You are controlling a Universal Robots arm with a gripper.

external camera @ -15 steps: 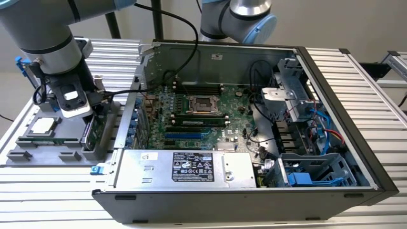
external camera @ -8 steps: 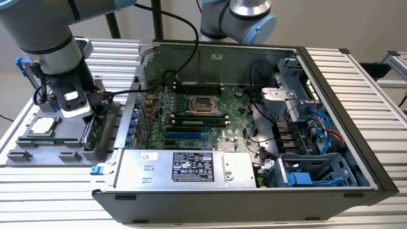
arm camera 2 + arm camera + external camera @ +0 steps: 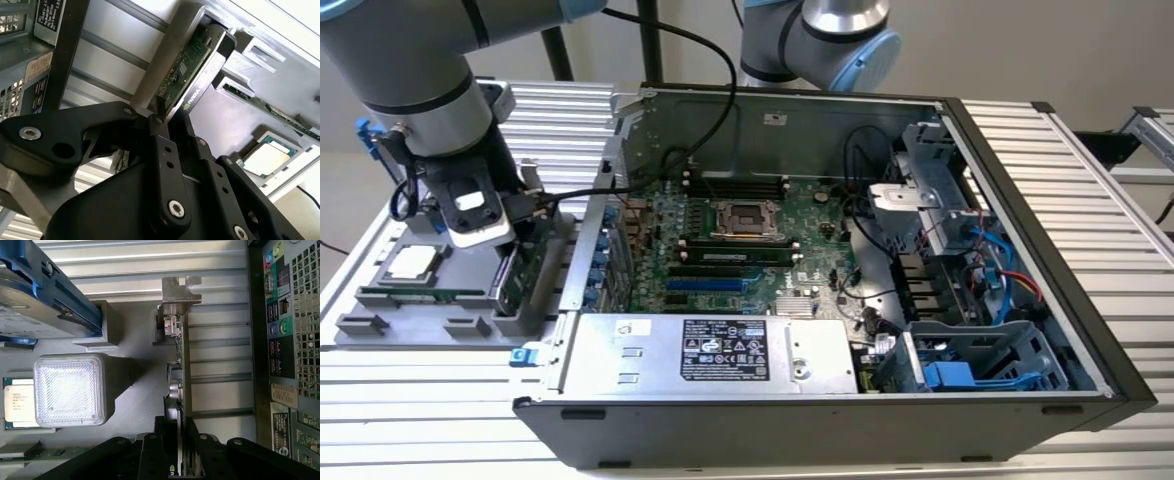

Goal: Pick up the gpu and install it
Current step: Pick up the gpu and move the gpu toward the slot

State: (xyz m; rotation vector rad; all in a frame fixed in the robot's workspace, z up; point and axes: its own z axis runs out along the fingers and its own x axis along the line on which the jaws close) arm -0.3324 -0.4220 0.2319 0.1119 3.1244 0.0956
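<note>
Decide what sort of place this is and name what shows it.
Probably a robotics lab bench for computer assembly: an open computer case lies on a ribbed metal table, a grey tray beside it holds parts, and the gripper of a robot arm is at the gpu standing in that tray.

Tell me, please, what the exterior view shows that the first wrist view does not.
The exterior view adds what lies inside the case: motherboard, power supply. The first wrist view adds its rear ports and the silver bracket. Both show the gpu upright in the grey tray, the pincer shut on it, and the processor.
</note>
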